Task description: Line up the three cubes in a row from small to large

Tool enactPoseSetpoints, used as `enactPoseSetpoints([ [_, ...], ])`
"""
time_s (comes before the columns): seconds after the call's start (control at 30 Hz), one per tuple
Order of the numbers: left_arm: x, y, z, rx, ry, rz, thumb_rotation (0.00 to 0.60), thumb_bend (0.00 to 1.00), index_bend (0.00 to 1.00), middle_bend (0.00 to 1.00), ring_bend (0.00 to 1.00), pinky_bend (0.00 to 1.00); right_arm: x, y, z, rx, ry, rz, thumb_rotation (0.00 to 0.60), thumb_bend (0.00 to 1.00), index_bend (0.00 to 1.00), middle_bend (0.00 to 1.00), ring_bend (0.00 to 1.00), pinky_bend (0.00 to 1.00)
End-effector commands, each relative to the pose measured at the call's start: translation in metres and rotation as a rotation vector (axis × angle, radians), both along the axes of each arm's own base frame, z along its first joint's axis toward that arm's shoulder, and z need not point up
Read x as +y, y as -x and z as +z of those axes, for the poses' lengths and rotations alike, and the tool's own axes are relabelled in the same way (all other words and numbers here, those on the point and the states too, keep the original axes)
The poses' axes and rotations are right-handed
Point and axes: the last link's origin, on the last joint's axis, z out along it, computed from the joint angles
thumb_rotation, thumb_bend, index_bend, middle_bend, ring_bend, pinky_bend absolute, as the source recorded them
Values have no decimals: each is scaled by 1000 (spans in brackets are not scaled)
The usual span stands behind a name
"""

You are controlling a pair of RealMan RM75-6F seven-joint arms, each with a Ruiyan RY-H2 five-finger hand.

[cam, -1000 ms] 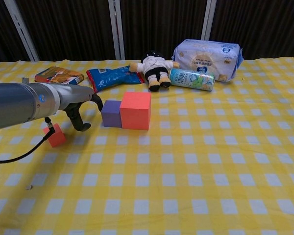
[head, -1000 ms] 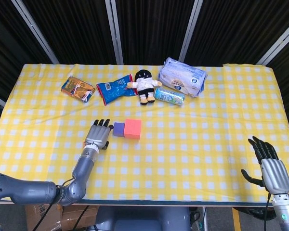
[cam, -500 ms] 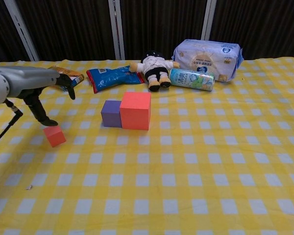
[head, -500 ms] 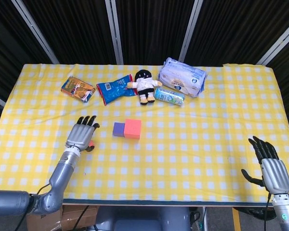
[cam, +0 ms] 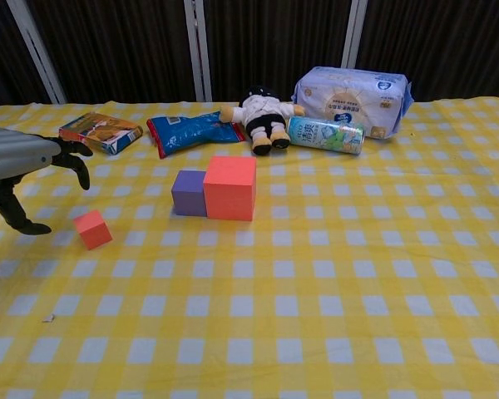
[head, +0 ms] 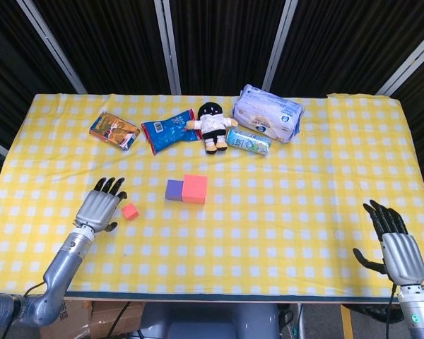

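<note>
Small orange-red cube is seen alone on the yellow checked surface, left of and nearer than the other two, well apart from them. In chest view it sits turned at an angle to the check pattern.

Purple cube and large red cube are seen touching side by side, purple on the left, red on the right, around mid-surface.

Left hand is seen just left of the small cube, not touching it; fingers spread, nothing held. In chest view only part of it shows at the left edge, with dark fingertips curved downward above the cloth.

Right hand is seen at the near right corner of the surface, fingers apart, holding nothing; shown in head view only.

Far row, left to right: an orange snack box, a blue snack bag, a plush doll with black hair and white top, a pale green can lying on its side, and a light blue tissue pack behind the can. Print is visible on the can and the pack, but no writing can be read; no brand can be told on the box or bag either.
</note>
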Motion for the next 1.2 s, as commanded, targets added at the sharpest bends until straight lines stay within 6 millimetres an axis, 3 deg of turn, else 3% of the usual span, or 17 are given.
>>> enactPoseSetpoints([
  [0.03,11,9,0,49,20,-181,600,266,255,0,0,0,0,0,0,-1,1,-1,600,344,0,0,0,0],
  [0.1,21,9,-1,111,75,-327,600,266,254,0,0,0,0,0,0,3,1,1,600,344,0,0,0,0],
  [0.23,28,17,-5,117,130,-403,600,265,254,0,0,0,-1,1,1,2,3,-2,600,344,0,0,0,0],
  [0.57,33,25,-14,126,204,-399,600,265,253,0,0,0,-1,1,1,8,8,-2,600,345,0,0,0,0],
  [1.2,37,28,-25,121,212,-375,600,265,348,0,0,0,-1,1,1,4,12,-7,600,345,0,0,0,0],
])
